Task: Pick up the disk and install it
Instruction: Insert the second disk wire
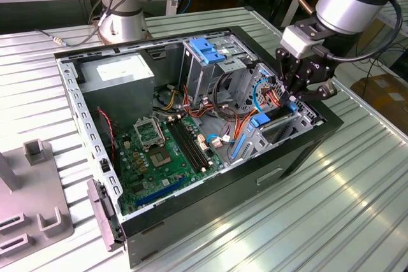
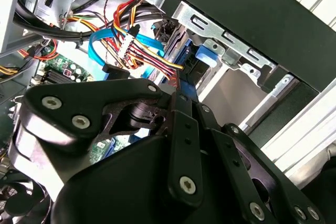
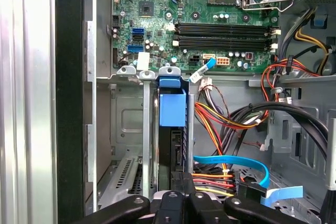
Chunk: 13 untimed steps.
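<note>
A ribbed silver metal table [image 1: 357,208] is carrying an open black desktop computer case [image 1: 210,208], which is taking up the middle of the exterior view. A grey power supply box [image 1: 121,74] is sitting at its upper left; its white sticker's print is too small to read. The black disk with blue plastic rails [image 3: 172,129] is standing edge-on in the bay at the lower centre of the first wrist view, apparently most of the way in. The black gripper [image 3: 181,199] is pressing at its near end with fingers drawn together, gripping nothing. Seating looks unfinished.
</note>
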Available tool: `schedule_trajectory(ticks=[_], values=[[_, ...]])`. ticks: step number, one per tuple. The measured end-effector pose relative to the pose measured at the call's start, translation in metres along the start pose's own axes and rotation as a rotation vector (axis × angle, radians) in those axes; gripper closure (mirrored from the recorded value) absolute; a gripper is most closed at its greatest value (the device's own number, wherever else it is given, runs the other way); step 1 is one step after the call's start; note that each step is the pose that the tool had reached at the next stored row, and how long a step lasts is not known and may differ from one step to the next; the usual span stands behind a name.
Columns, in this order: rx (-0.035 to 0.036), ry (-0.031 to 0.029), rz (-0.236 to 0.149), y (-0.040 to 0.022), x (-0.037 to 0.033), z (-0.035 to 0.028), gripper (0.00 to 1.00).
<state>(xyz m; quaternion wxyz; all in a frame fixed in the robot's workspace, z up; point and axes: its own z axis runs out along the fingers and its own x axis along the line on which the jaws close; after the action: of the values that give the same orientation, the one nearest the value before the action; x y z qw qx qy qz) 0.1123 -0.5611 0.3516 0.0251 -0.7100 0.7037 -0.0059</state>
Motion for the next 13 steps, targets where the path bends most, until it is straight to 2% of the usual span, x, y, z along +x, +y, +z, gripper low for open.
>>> schedule_trajectory(ticks=[9,13], values=[[0.0000,0.0000,0.000,0.0000,0.0000,-0.0005,0.90],[-0.0014,0.0003,0.000,-0.0001,-0.0001,-0.0032,0.90]])
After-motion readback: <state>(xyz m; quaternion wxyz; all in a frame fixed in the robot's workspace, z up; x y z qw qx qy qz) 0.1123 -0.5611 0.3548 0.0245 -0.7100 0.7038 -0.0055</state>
